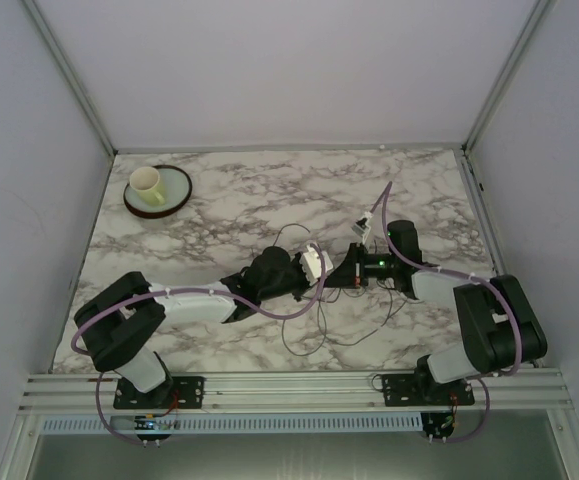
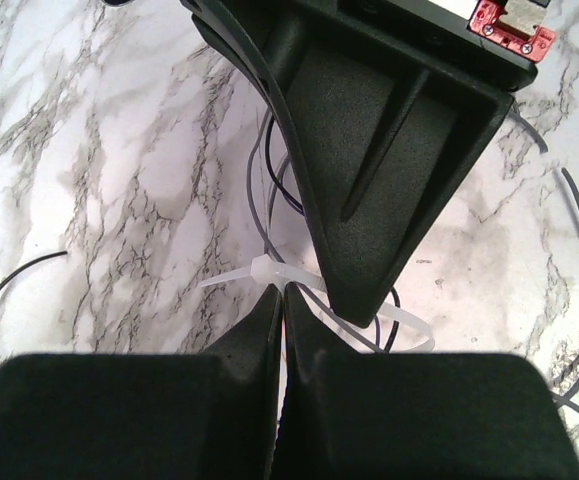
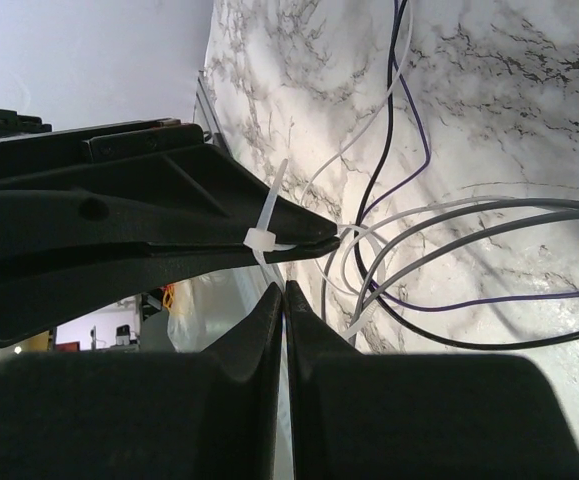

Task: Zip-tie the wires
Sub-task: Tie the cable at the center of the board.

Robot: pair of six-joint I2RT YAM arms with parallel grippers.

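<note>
Left claw [image 2: 280,298] closed, pinching zip tie [image 2: 265,270] amid wires [image 3: 402,60]; right claw [image 3: 283,290] closed, hold unclear.

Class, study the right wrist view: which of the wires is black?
The black wire is the one sweeping lowest in the picture, curving just beneath the purple wire. The others in the bundle are grey, white or purple.
</note>
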